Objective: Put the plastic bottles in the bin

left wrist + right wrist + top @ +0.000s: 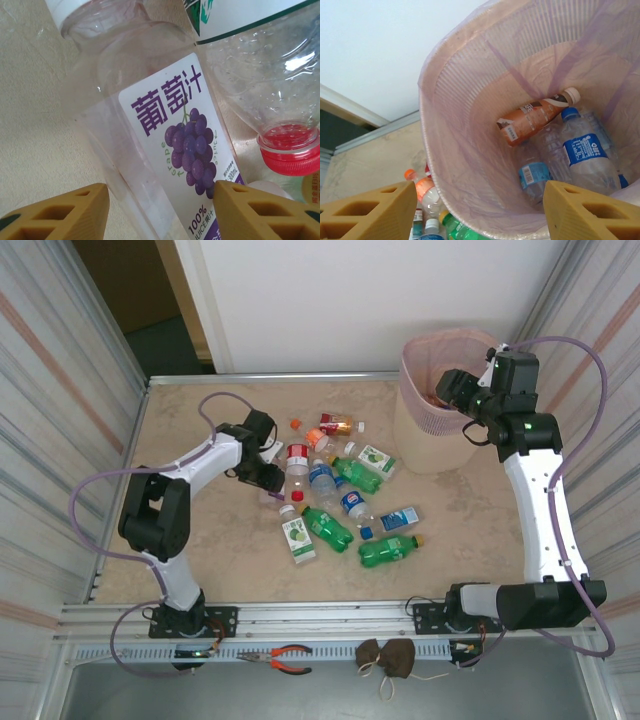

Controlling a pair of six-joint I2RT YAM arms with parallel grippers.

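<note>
the beige marbled surface (190, 550) lies bare along its left and near edges. the tall pale pink latticed plastic bin (415, 440) stands far right, holding some small plastic bottles (582, 150); others cluster mid-surface. right pincer (480, 215) hangs part shut above the rim; left pincer (160, 215) straddles, unclenched, a clear grape-label bottle (165, 125).

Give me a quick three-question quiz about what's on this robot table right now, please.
1. True or false: the pink bin already holds bottles, including a brown bottle.
2. The clear bottle between the left jaws shows which fruit on its label? A grapes, B oranges, C lemons.
3. Fill in: the neighbouring bottle has a ____ cap.
Key: 1 true; 2 A; 3 red.
</note>
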